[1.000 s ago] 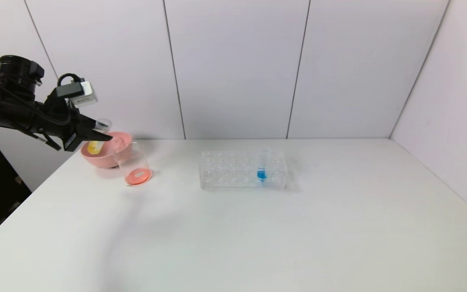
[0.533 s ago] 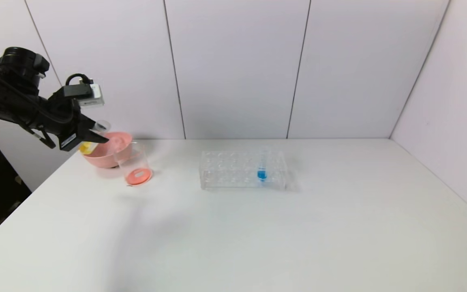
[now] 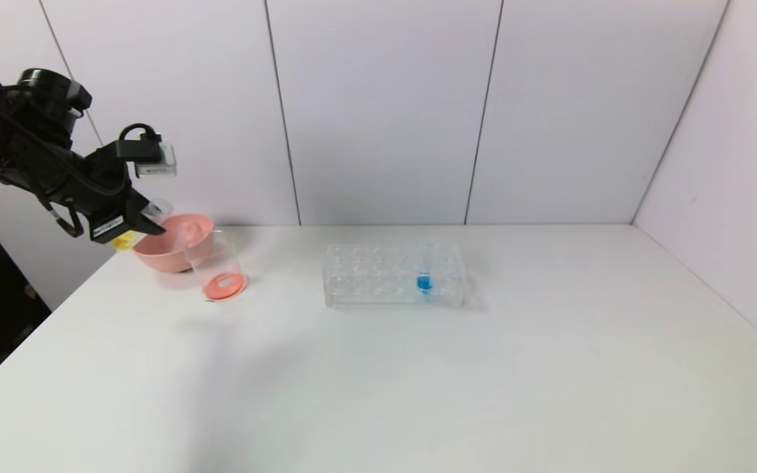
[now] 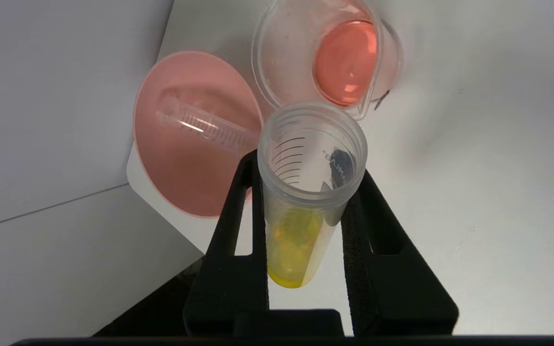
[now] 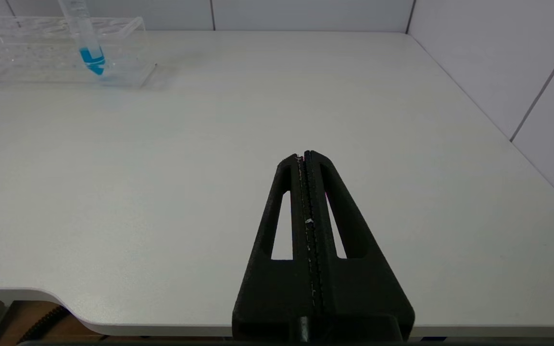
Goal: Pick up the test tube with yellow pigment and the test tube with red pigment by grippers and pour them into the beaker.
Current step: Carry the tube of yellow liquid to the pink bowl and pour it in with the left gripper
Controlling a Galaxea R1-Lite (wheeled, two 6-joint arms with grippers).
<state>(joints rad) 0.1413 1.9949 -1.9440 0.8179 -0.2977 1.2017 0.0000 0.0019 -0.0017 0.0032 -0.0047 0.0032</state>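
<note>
Left gripper (image 4: 306, 192) clamps clear yellow-pigment test tube (image 4: 306, 192) mouth-up in front of pink bowl (image 4: 181, 168) — unspilled — beside clear red-bottomed beaker (image 4: 325, 57); right gripper (image 5: 306, 156) parked, clenched.

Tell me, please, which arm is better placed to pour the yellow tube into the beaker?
Left: its claw already grips the yellow tube beside the beaker, while the right claw is shut, empty, and well away from it.
</note>
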